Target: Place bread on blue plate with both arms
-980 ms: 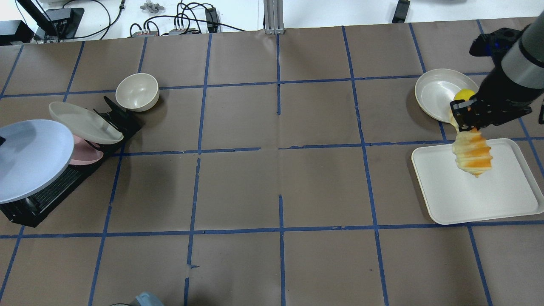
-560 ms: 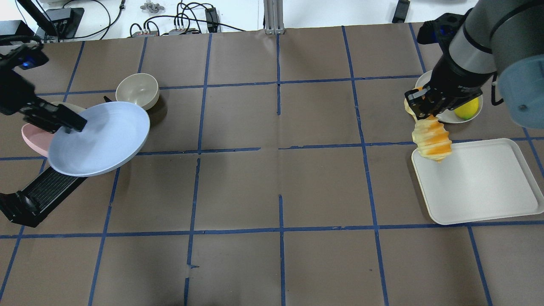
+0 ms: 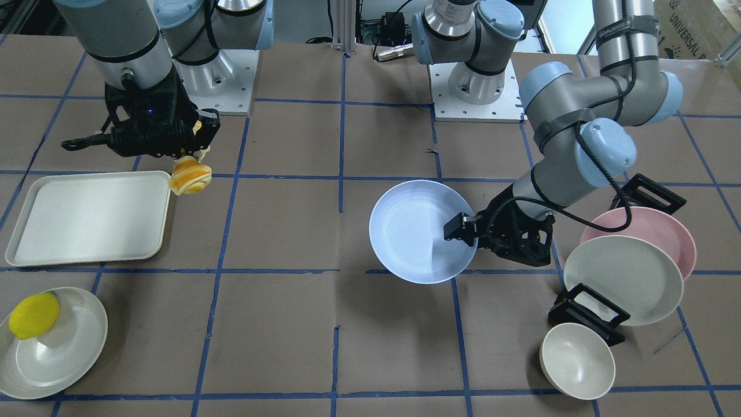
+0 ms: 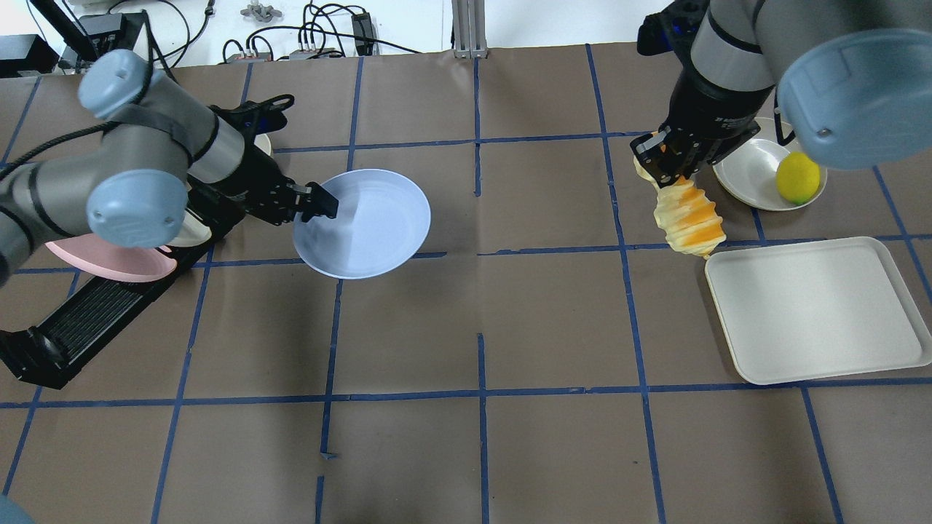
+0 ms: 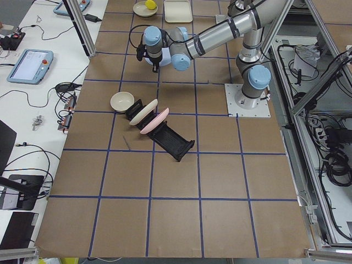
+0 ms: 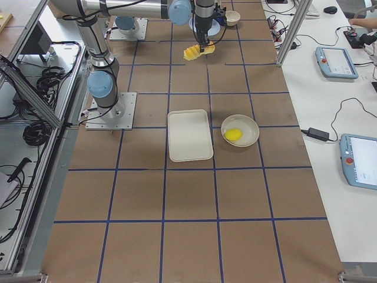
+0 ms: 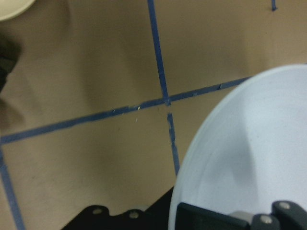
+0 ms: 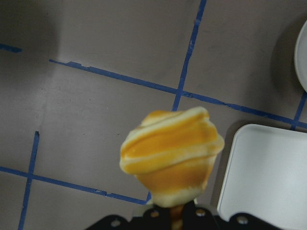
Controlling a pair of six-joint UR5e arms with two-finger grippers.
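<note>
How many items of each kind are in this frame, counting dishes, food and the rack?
dish rack: 1
tray: 1
lemon: 1
bread: 1
bowl: 1
plates: 4 (blue plate, pink plate, cream plate in the rack, cream plate under the lemon)
Total: 9

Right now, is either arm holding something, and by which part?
Jaws of the left arm pinch the blue plate at its rim. Jaws of the right arm clamp one end of the bread, which hangs below them.
</note>
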